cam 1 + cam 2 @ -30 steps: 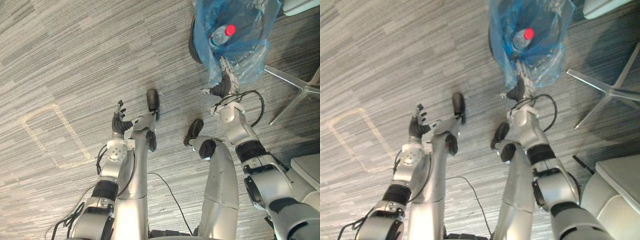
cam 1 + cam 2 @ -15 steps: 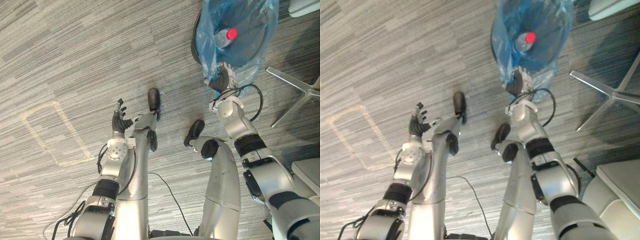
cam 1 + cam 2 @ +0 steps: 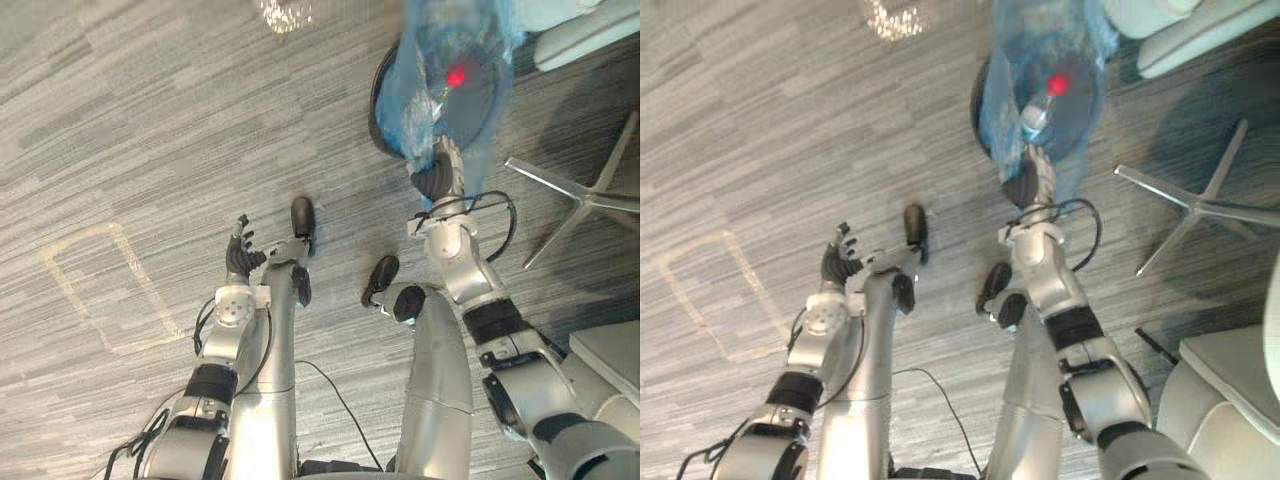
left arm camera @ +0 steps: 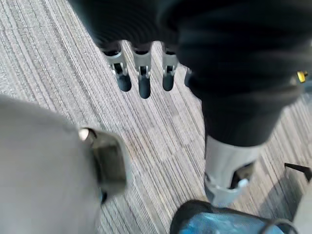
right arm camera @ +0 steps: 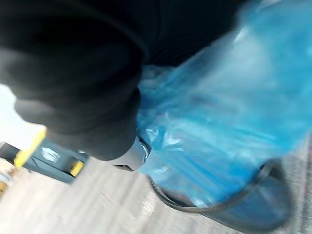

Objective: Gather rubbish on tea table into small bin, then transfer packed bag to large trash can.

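A blue plastic bag (image 3: 455, 60) lines a small dark round bin (image 3: 381, 108) on the carpet ahead of me. Inside the bag lies a clear bottle with a red cap (image 3: 456, 76). My right hand (image 3: 438, 176) is at the bag's near edge, shut on a bunch of the plastic. From the right wrist, the bag (image 5: 219, 112) stretches away from the hand above the bin's rim (image 5: 219, 207). My left hand (image 3: 240, 258) hangs over bare carpet at the left, well away from the bin. Its fingers (image 4: 141, 83) are straight and hold nothing.
A table's metal star base (image 3: 580, 195) spreads on the floor right of the bin. A grey cushion (image 3: 610, 350) lies at the lower right, and pale furniture (image 3: 585, 30) stands at the top right. A taped rectangle (image 3: 110, 290) marks the carpet at the left.
My right hand has reached the bag's near edge and curled shut on it. The bag now stands taller and narrower over the bin. The camera has shifted. The left hand is unchanged.
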